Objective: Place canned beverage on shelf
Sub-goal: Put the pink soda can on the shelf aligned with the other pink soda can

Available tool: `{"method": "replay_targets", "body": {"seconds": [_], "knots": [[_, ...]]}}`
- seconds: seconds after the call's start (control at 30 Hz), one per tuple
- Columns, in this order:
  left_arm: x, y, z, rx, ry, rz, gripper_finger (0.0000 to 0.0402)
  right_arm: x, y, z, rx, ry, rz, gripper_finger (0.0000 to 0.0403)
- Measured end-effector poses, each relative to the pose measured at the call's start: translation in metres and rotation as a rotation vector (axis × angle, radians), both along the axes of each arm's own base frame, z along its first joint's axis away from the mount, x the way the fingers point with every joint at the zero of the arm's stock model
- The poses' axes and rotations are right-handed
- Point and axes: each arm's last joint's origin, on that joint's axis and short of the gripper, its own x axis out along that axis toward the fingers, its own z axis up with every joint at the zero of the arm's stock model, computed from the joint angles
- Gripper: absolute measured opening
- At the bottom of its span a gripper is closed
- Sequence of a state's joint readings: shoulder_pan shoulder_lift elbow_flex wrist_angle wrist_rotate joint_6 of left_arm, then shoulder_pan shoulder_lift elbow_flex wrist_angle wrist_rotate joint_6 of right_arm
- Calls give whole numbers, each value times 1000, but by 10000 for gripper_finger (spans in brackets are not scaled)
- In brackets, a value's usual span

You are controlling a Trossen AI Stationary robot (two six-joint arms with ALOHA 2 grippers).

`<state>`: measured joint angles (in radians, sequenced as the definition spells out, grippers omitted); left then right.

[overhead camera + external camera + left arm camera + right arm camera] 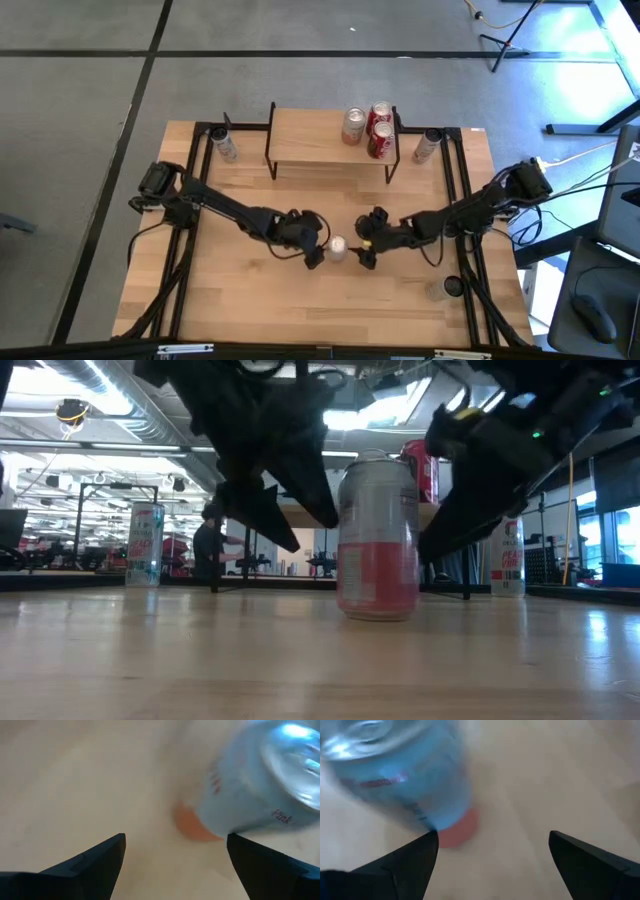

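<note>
Can (338,246) upright mid-table, flanked by left gripper (316,250) and right gripper (364,250), both spread, neither gripping; shelf (330,138) far side holds three cans already.

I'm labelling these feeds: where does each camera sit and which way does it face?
High: overhead, straight down; both arms, left hand, right hand, shelf.
Low: tabletop height, level across the table; both arms from above, flanking the can.
Left wrist: past its open fingers.
Right wrist: past its open fingers.
All four share the can.
</note>
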<state>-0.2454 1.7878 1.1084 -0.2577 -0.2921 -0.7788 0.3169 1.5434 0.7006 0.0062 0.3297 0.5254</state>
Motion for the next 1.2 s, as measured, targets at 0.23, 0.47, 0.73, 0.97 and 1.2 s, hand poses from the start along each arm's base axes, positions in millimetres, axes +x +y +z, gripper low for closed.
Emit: {"method": "replay_targets", "body": {"seconds": [0.23, 0.47, 0.73, 0.97, 1.2], "knots": [[-4, -21, 2, -48, -7, -87, 347, 0, -15, -1, -2, 70, 72, 367], [-22, -8, 9, -6, 119, 33, 347, -5, -1, 11, 157, 46, 216, 367], [-4, 23, 11, 48, -1, 145, 347, 5, 10, 13, 73, -99, 135, 367], [1, 15, 11, -27, -12, -52, 347, 1, -1, 9, 40, -26, 102, 367], [-2, -11, 13, -73, -38, -158, 347, 1, -21, 4, 8, 45, 48, 367]]}}
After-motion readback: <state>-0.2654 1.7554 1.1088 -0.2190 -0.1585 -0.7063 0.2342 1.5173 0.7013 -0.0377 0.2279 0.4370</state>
